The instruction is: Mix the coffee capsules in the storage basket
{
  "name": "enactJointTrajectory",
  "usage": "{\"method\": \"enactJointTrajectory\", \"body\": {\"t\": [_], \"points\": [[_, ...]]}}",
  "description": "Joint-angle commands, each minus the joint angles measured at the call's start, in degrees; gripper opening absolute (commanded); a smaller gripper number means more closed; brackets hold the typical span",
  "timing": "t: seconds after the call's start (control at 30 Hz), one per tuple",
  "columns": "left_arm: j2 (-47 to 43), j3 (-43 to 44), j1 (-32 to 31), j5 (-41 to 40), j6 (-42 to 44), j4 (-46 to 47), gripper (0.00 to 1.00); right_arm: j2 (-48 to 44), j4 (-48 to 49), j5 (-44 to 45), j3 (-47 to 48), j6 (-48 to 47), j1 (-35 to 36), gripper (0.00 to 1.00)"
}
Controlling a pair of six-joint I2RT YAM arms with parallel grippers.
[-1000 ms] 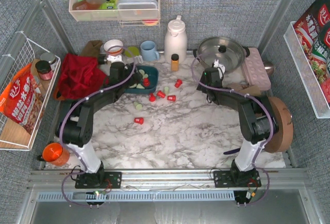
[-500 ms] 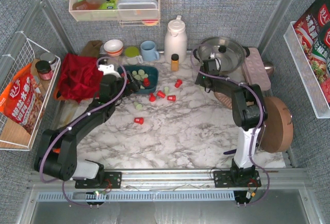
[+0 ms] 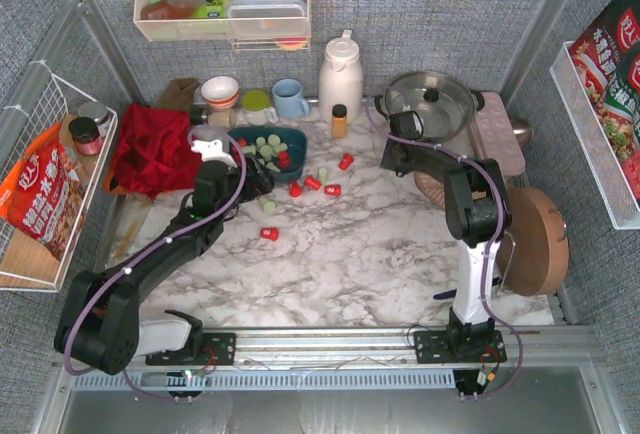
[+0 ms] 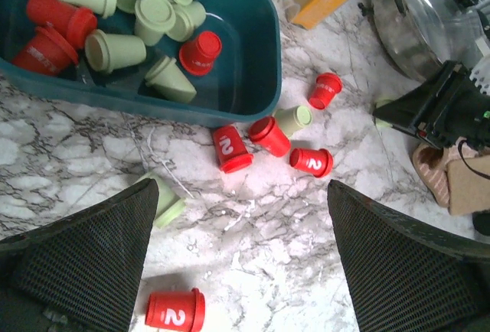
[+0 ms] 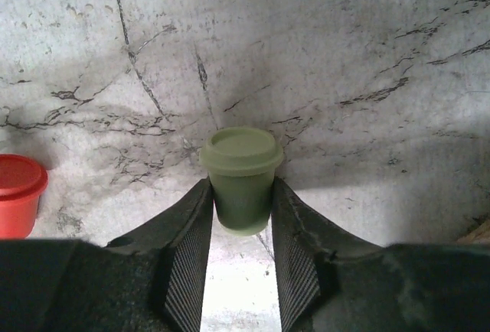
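Pickup step: right gripper (image 5: 241, 194) clamped on green capsule (image 5: 242, 162); left gripper (image 4: 241, 194) spread wide, empty. Next, likely: hand it to left gripper, nine o'clock.

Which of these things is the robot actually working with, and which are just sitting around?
In use: coffee capsules, red and green; teal storage basket; open left hand; right hand gripping a green capsule.
Just lying about: white jug, lidded pot, red cloth, blue mug, orange bottle.
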Motion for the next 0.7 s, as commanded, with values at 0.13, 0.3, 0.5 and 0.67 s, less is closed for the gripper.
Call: {"method": "enactJointTrajectory", "body": {"t": [0.13, 0.3, 0.5, 0.67], "points": [[-1.28, -1.28, -1.37, 0.49, -0.34, 2.59, 0.99, -5.59, 5.89, -4.53, -7.8, -5.3, 1.77, 0.28], [-1.65, -2.55, -4.5, 0.78, 4.3, 6.51, 0.99, -15.03, 14.77, -7.41, -18.2, -10.49, 4.77, 0.2], [-0.97, -5.88, -10.28, 0.61, 12.14, 14.74, 0.99, -31.09, 39.4, -17.3, -40.77, -22.01, 12.01, 0.21], [4.31, 1.16, -10.77, 6.9, 5.85, 7.77, 0.99, -36.9, 59.02, -19.0, -53.75, -36.1, 18.62, 0.26]]}}
